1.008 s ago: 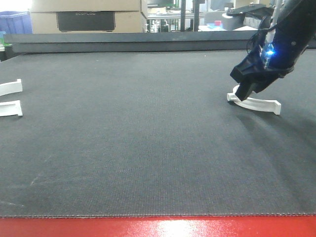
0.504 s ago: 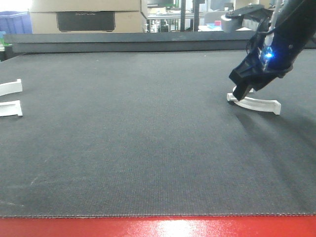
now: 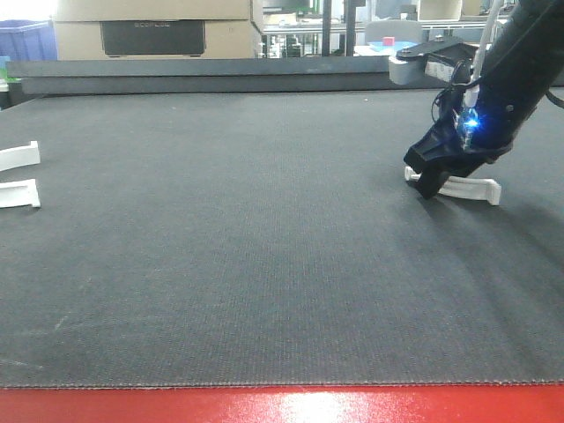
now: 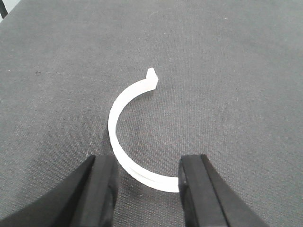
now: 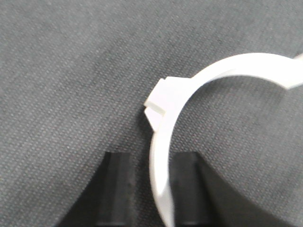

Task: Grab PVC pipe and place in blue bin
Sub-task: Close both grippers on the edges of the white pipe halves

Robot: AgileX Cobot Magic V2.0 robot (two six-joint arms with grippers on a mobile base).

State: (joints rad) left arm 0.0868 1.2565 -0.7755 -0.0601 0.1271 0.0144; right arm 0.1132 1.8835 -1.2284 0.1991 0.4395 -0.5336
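Observation:
A white half-ring PVC pipe (image 3: pixel 471 187) lies flat on the dark mat at the right. My right gripper (image 3: pixel 427 187) is down at the mat over its left end. In the right wrist view the pipe's band (image 5: pixel 222 66) runs between the fingers of my right gripper (image 5: pixel 151 160); it lies against the right finger, with a dark gap to the left finger. A second PVC pipe (image 4: pixel 116 109) lies on the mat ahead of my left gripper (image 4: pixel 147 163), which is open with the arc's near part between its fingers. A blue bin (image 3: pixel 22 40) stands beyond the table, top left.
Two white flanged pipe ends (image 3: pixel 19 192) poke in at the mat's left edge. A cardboard box (image 3: pixel 154 31) and shelving stand behind the table's back rail. A red strip (image 3: pixel 282 405) borders the mat's near edge.
My right gripper has dropped from just above the right-hand pipe down to the mat, and its fingers now straddle the pipe's left end. The pipe has not moved.

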